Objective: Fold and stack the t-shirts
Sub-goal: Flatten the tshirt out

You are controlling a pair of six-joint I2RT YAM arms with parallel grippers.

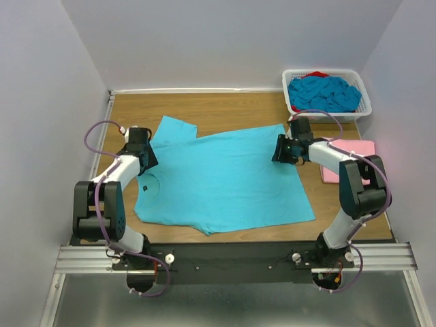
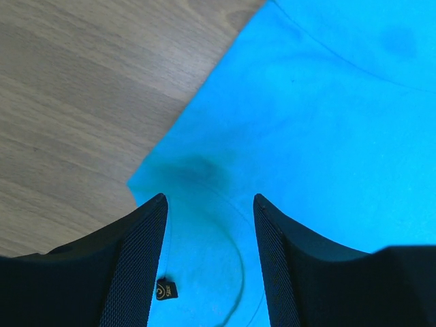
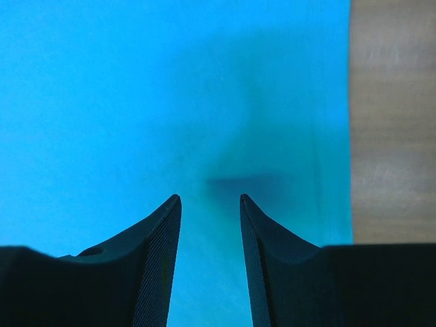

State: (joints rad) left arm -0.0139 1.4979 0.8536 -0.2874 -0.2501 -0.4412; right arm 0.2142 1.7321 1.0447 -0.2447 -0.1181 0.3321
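Left gripper (image 2: 208, 197) (jaws apart) above 1 t-shirt (image 2: 327, 122).

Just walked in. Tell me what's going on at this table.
Two robot arms are working on a turquoise t-shirt spread flat on the wooden table. The left gripper is poised over its collar end and the right gripper over the opposite hem edge. Both have their jaws open and neither grips cloth. A pink shirt, apparently folded, lies at the table's right edge. A white basket in the far right corner holds more turquoise shirts.
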